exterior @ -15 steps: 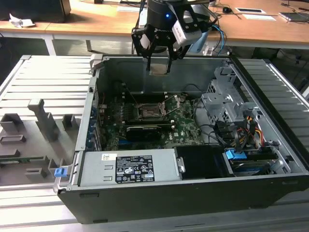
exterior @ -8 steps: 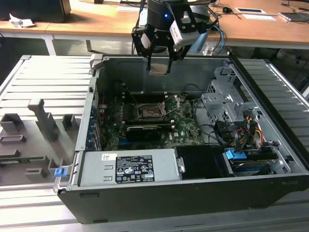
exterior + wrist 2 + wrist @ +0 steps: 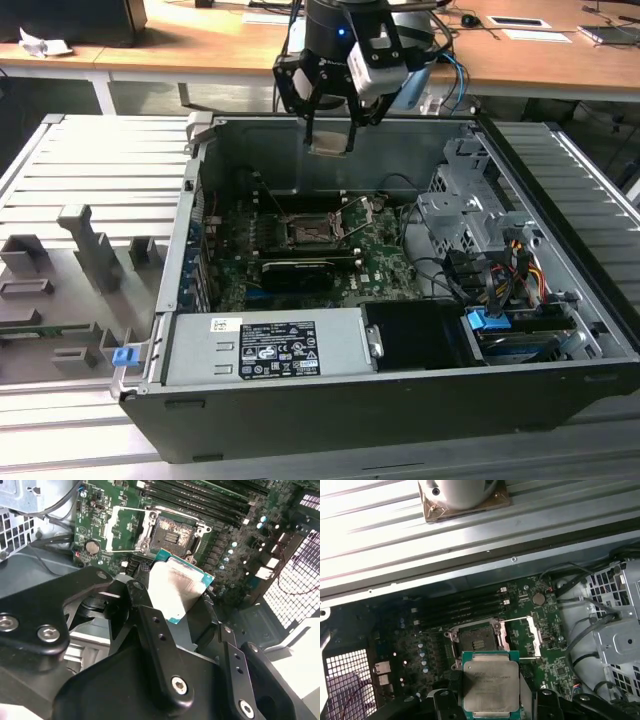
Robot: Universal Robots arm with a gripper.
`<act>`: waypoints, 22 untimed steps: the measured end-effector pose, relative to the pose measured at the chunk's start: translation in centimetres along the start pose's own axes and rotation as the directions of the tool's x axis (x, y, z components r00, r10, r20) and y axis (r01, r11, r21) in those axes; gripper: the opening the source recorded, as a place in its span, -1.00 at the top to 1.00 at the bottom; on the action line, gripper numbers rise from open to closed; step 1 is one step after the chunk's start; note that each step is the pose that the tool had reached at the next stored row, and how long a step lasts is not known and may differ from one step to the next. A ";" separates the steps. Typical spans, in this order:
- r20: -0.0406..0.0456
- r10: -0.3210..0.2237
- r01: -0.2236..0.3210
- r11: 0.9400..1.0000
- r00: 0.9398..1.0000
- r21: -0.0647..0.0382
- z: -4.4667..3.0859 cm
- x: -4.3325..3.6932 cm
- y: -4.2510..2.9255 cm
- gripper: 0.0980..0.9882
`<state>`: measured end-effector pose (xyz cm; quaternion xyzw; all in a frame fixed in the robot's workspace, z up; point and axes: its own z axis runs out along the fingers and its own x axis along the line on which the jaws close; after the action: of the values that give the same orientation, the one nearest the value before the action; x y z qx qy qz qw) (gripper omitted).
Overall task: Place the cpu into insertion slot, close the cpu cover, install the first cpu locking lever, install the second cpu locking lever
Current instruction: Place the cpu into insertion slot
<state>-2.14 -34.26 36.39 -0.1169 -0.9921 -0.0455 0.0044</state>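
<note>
Within the gripper, fingers closed on its edges: the cpu, level, well above the bare insertion slot. Beside that socket, cpu cover swung open; all around, green motherboard inside the open computer case.

Bright, even room light fills the exterior view, though the computer case walls shade the motherboard. In the second wrist view the cpu glares white; in the first wrist view the ribbed metal surface washes out.
</note>
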 end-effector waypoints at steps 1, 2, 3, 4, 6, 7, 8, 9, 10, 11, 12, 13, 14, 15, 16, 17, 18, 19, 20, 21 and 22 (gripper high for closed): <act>0.001 0.006 -0.006 1.000 1.000 0.000 0.00 0.00 0.00 0.00; 0.001 0.012 -0.012 1.000 1.000 0.000 0.00 0.00 0.00 0.00; 0.002 0.023 -0.023 1.000 1.000 0.000 0.00 0.00 0.00 0.00; 0.003 0.037 -0.037 0.999 0.999 -0.001 0.01 0.00 0.00 0.00; 0.006 0.063 -0.063 0.998 0.998 -0.001 0.26 0.00 -0.02 0.00; 0.006 0.063 -0.063 0.998 0.998 -0.001 0.30 -0.01 -0.03 0.00; 0.006 0.063 -0.063 0.998 0.998 -0.001 0.32 0.00 -0.03 0.00; 0.006 0.063 -0.063 0.998 0.998 -0.001 0.38 -0.01 -0.03 0.00; 0.009 0.065 -0.065 0.998 0.998 -0.002 0.40 0.01 -0.04 0.00; 0.010 0.077 -0.077 0.997 0.997 -0.002 0.42 0.00 -0.04 0.00; 0.011 0.093 -0.093 0.996 0.996 -0.002 0.43 -0.01 -0.04 0.00; 0.012 0.105 -0.105 0.994 0.994 -0.002 0.44 -0.01 -0.04 0.00; 0.014 0.123 -0.123 0.992 0.992 -0.003 0.46 -0.01 -0.04 0.00; 0.015 0.134 -0.134 0.991 0.991 -0.003 0.47 -0.01 -0.04 0.00; 0.016 0.151 -0.151 0.989 0.988 -0.003 0.48 -0.01 -0.04 0.00; 0.018 0.166 -0.166 0.986 0.986 -0.004 0.49 -0.01 -0.04 0.00; 0.020 0.191 -0.191 0.982 0.981 -0.004 0.51 -0.02 -0.05 0.00; 0.021 0.199 -0.199 0.980 0.980 -0.005 0.54 -0.02 -0.04 0.00; 0.021 0.200 -0.200 0.980 0.980 -0.005 0.58 -0.02 -0.04 0.00; 0.021 0.200 -0.200 0.980 0.980 -0.005 0.72 -0.02 -0.06 0.00; 0.021 0.200 -0.200 0.980 0.979 -0.005 0.85 -0.02 -0.08 0.00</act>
<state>-2.14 -34.26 35.53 -0.2167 -0.9752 -0.0449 -0.0017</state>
